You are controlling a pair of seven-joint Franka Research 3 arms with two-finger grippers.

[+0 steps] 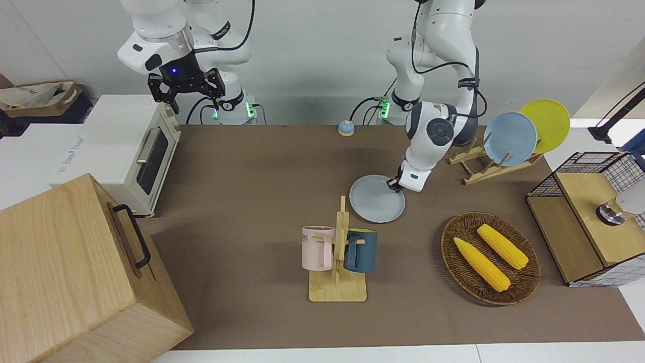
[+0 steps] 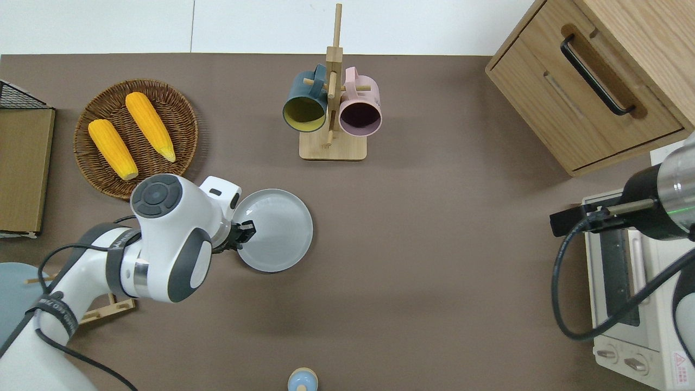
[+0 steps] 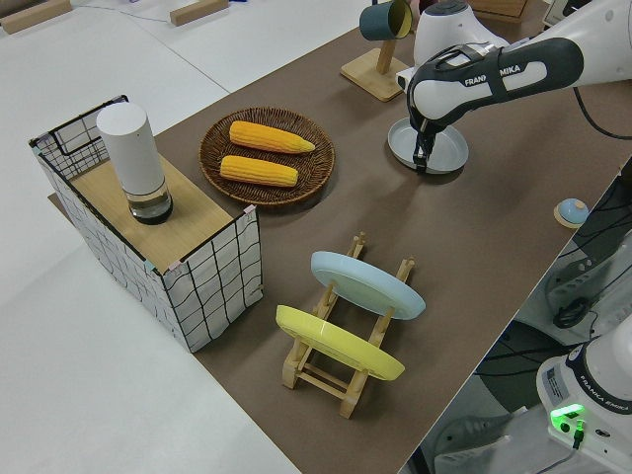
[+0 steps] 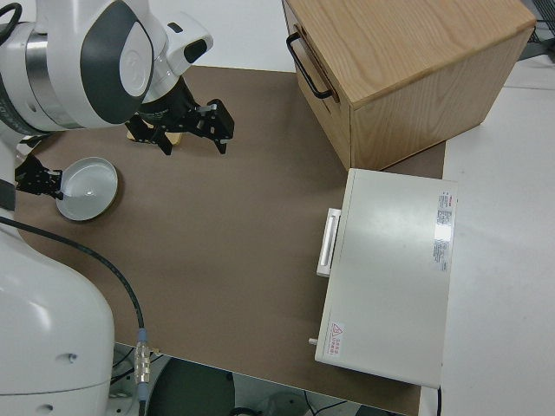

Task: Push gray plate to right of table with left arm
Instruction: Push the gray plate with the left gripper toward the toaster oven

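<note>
The brown bench carries one gray plate, lying flat near the middle, closer to the left arm's end. The left arm hides part of the plate's rim. The left hand sits at that rim; whether its fingers are spread I cannot tell. The right hand is parked, fingers spread. Two mugs hang on one rack; two corn cobs lie in one basket.
</note>
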